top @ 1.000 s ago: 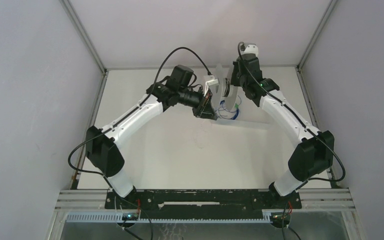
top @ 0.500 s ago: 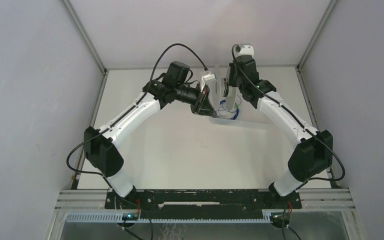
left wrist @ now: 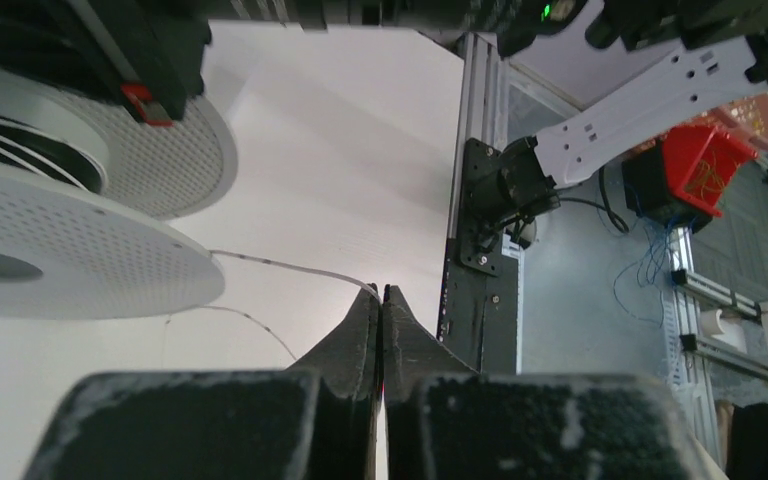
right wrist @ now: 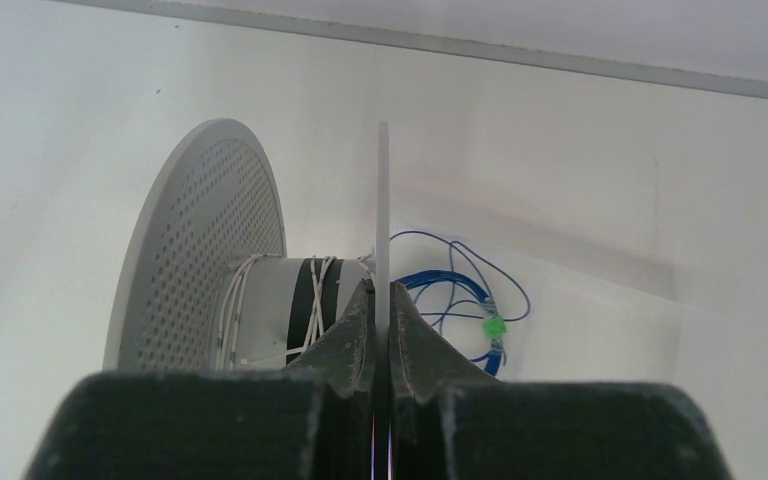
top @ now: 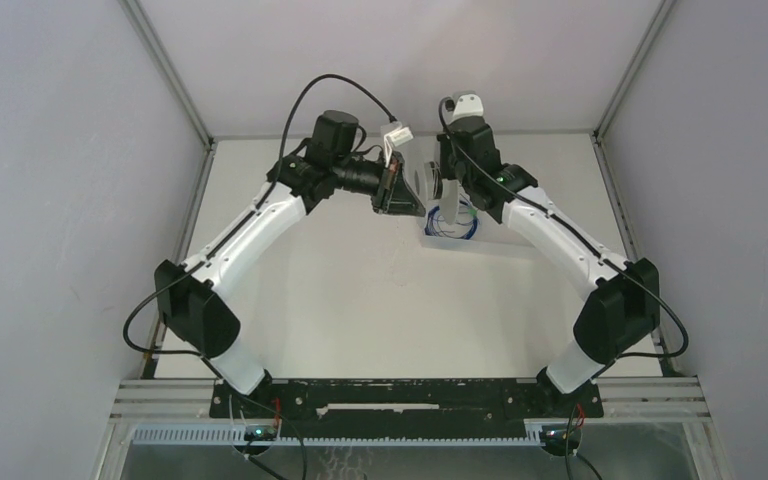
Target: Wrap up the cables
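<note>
A white table forms the floor of a grey-walled enclosure. Both arms reach to its far side and meet at the upper centre of the top view. Between them a white spool with perforated flanges is held on edge.

The right gripper has its fingers clamped on the rim of one flange. That flange shows edge-on as a thin pale line running up the middle of the right wrist view. The other flange stands to its left, with the hub between them. The cable, a fine white strand, lies in a few turns around that hub.

In the left wrist view, a single run of it crosses from the spool at the left of the frame to the centre. There the left gripper pinches it between fingers pressed together. A second, fainter strand sags just below.

A coil of blue wire with a green tie lies on the table beyond the spool, right of centre in the right wrist view.
</note>
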Tool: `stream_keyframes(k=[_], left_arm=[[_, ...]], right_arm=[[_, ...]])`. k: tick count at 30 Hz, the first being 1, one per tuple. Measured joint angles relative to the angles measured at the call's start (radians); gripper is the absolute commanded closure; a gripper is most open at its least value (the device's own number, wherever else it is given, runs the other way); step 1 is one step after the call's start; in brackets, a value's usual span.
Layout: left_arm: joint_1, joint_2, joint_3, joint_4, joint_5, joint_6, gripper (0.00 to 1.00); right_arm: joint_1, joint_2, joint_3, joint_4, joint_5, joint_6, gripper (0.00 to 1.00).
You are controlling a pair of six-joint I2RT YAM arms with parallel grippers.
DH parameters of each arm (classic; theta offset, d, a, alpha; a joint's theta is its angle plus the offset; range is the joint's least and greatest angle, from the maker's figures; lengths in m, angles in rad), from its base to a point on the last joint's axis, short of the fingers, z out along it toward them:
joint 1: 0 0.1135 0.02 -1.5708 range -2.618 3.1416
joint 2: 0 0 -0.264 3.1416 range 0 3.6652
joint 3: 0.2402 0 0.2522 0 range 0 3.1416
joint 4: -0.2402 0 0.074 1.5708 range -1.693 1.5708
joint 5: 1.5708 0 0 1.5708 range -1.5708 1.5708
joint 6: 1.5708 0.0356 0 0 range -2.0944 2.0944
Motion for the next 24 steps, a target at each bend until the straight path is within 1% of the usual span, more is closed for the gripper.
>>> stream_keyframes(k=[4, 10, 15, 19, 24], left_arm=[[0.031, -0.029, -0.008, 0.024, -0.002, -0.027, 0.94], [0.087, -0.067, -0.015, 0.066, -0.013, -0.08, 0.95], [0.151, -0.072, -0.014, 0.067, -0.032, -0.104, 0.95], [0.201, -0.069, 0.007, 0.014, -0.063, -0.086, 0.95], [0.237, -0.026, 0.101, -0.077, -0.107, -0.031, 0.98]], right_arm=[[0.036, 0.025, 0.033, -0.006, -0.016, -0.006, 1.0], [0.091, 0.054, 0.067, -0.007, -0.033, -0.021, 1.0], [0.103, 0.059, 0.067, -0.008, -0.068, -0.047, 1.0], [0.106, 0.06, 0.067, -0.008, -0.098, -0.07, 1.0], [0.117, 0.06, 0.067, 0.002, -0.155, -0.1, 1.0]])
